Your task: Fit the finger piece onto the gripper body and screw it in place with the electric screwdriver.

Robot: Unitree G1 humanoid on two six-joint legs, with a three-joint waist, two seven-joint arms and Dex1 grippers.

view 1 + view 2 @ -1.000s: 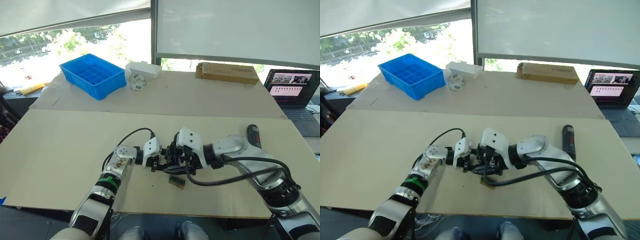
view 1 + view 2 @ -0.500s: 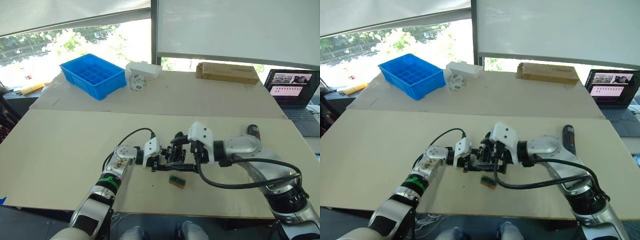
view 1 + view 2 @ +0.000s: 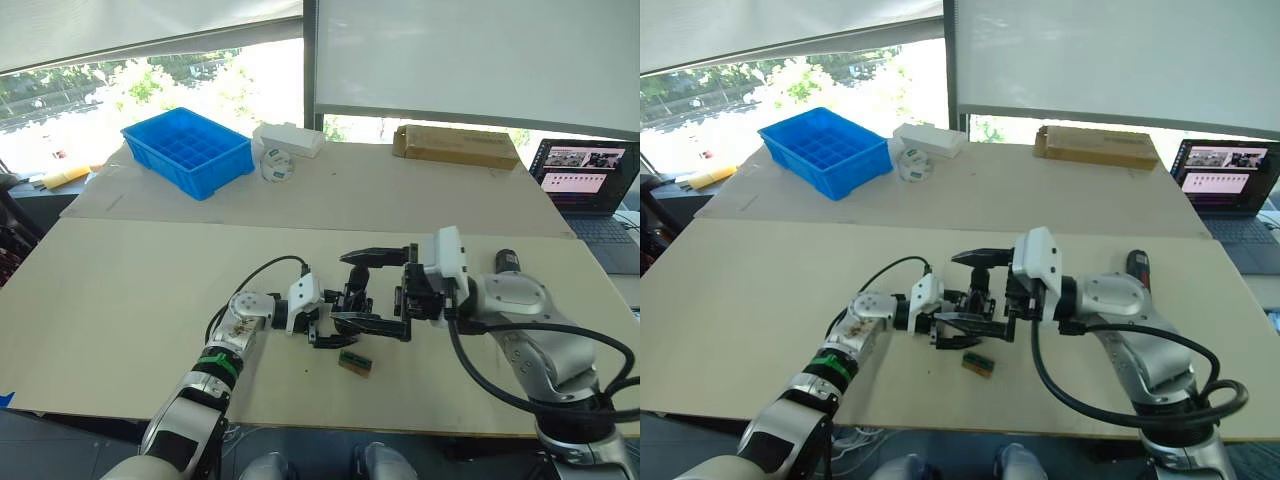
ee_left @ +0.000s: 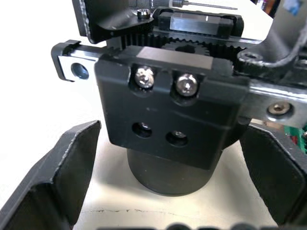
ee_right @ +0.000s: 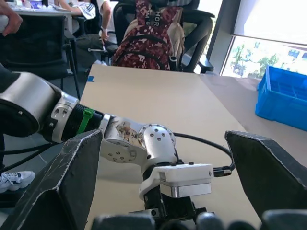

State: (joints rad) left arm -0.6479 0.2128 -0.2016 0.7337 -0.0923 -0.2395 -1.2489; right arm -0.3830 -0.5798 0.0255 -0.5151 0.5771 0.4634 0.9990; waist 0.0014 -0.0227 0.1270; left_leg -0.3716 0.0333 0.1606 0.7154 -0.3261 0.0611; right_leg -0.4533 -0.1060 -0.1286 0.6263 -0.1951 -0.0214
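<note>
The black blocky gripper body (image 3: 353,300) stands on its round base (image 4: 168,175) on the table. My left gripper (image 3: 322,331) reaches in from the left and is open around it, one finger (image 4: 57,177) at each side. My right gripper (image 3: 340,288) hovers just right of the body with its two long fingers spread wide, one above and one low, and nothing between them. I cannot tell the finger piece apart from the body. The electric screwdriver (image 3: 1137,268) lies on the table behind my right forearm.
A small green-and-tan block (image 3: 353,362) lies just in front of the body. At the back stand a blue bin (image 3: 187,150), a white box (image 3: 288,138), a tape roll (image 3: 273,167) and a cardboard box (image 3: 455,145). A laptop (image 3: 585,180) sits far right.
My right gripper has lifted, its fingers now spread wide. The left gripper and the body have stayed put.
</note>
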